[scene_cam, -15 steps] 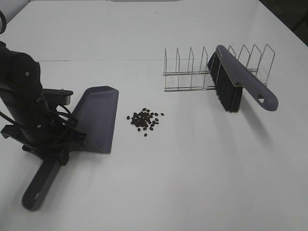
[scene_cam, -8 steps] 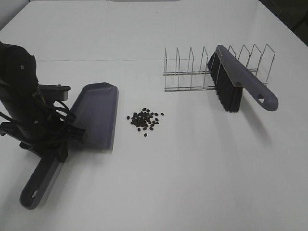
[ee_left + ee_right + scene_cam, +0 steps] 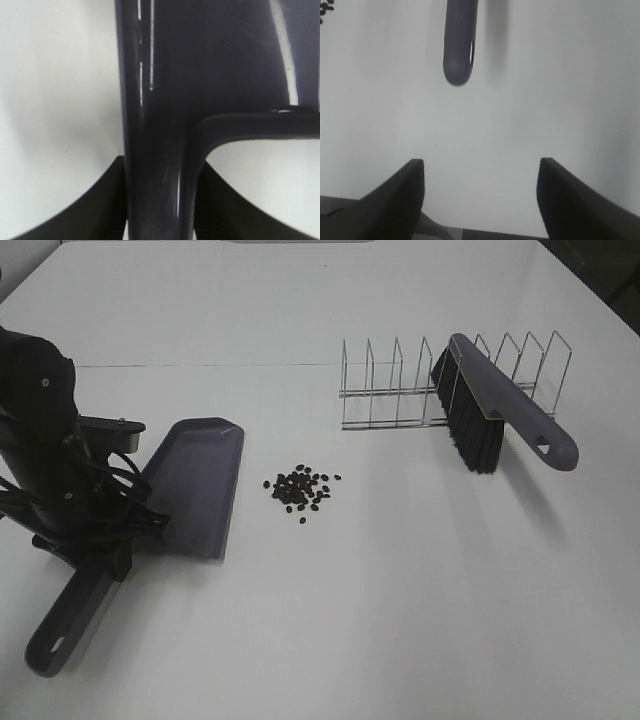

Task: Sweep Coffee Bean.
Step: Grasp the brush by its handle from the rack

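The coffee beans [image 3: 300, 490] lie in a small dark cluster on the white table, and a few show at the edge of the right wrist view [image 3: 324, 7]. The grey-purple dustpan [image 3: 196, 483] lies left of them, mouth toward the beans, a short gap away. My left gripper [image 3: 104, 548] is shut on the dustpan's handle [image 3: 155, 125], with a finger on either side of it. The brush [image 3: 497, 412] leans in the wire rack, bristles down. My right gripper [image 3: 480, 195] is open and empty, with the brush's handle tip [image 3: 457, 55] ahead of it and apart from it.
A wire rack [image 3: 395, 390] with several upright dividers stands at the back right and holds the brush. The white table [image 3: 400, 600] runs to the front edge. The left arm's black body [image 3: 40, 440] stands over the dustpan's handle.
My left gripper has drawn the dustpan a little to the left and toward the front, widening its gap from the beans. The beans and brush have not moved.
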`<state>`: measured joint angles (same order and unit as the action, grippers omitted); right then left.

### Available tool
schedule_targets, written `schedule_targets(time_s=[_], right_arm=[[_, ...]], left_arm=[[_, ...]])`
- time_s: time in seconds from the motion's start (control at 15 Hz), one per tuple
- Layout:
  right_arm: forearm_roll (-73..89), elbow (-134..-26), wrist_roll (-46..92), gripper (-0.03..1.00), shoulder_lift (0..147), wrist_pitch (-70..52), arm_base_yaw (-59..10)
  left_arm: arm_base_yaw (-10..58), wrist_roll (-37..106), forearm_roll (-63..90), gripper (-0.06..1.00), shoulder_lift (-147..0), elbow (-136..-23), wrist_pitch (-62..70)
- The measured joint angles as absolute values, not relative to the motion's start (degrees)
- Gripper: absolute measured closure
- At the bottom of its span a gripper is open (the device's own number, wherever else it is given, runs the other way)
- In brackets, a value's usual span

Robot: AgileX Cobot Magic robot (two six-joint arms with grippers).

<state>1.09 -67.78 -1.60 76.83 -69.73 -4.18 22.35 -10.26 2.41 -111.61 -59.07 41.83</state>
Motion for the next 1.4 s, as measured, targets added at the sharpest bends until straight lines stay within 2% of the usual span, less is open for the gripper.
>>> schedule_targets(time_s=[0.27, 0.67, 0.73, 1.0, 1.4], right_arm=[[1.09, -83.37, -0.8, 0.41, 94.08, -69.79, -4.18], [5.9, -90.01, -0.69, 0.41, 102.04, -69.56, -4.18], [6.07, -96.83, 0.0, 0.41, 107.37, -69.9, -4.18], [5.79, -112.93, 0.86, 0.41, 121.41, -69.84, -4.18], [4.18, -115.85, 0.86, 0.41, 131.26, -69.84, -4.18]], left_arm=[[22.35, -10.26, 1.89, 0.63, -111.61, -59.07, 43.95], [22.35, -10.26, 1.32, 0.63, -111.61, -59.07, 45.26], [22.35, -10.26, 1.32, 0.63, -111.61, -59.07, 45.32], [22.35, -10.26, 1.32, 0.63, -111.61, -59.07, 45.55], [22.35, -10.26, 0.4, 0.63, -111.61, -59.07, 47.21]])
